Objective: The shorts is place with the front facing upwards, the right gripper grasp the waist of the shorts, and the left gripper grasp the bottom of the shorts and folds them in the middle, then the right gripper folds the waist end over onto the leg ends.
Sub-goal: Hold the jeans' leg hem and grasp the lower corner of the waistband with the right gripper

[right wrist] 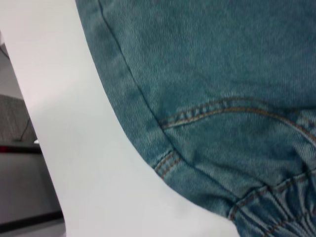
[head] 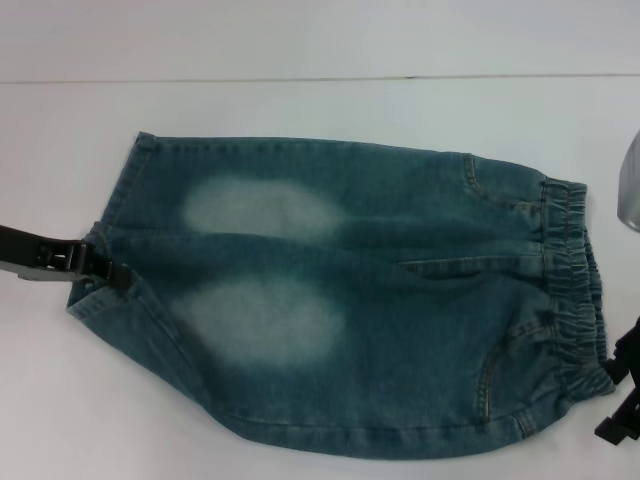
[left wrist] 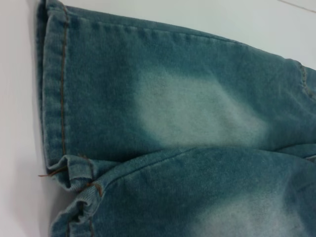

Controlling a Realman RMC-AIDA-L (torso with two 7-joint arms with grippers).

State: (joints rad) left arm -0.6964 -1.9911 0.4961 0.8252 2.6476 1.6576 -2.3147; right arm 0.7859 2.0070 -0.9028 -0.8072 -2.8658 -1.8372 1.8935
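The blue-green denim shorts [head: 360, 300] lie flat on the white table, front up, with two pale oval patches. The leg ends [head: 125, 200] point left and the gathered elastic waist [head: 572, 270] points right. My left gripper [head: 108, 268] comes in from the left and is shut on the bottom of the shorts where the two hems meet. The hem [left wrist: 74, 173] is bunched there. My right gripper [head: 618, 395] sits at the right edge, just beside the near corner of the waist [right wrist: 276, 207]. The pocket seam [right wrist: 212, 108] shows close up in the right wrist view.
The white table [head: 300, 110] extends behind and to the left of the shorts. A grey object [head: 630, 185] shows at the right edge. In the right wrist view the table edge [right wrist: 44, 148] drops off to a darker floor.
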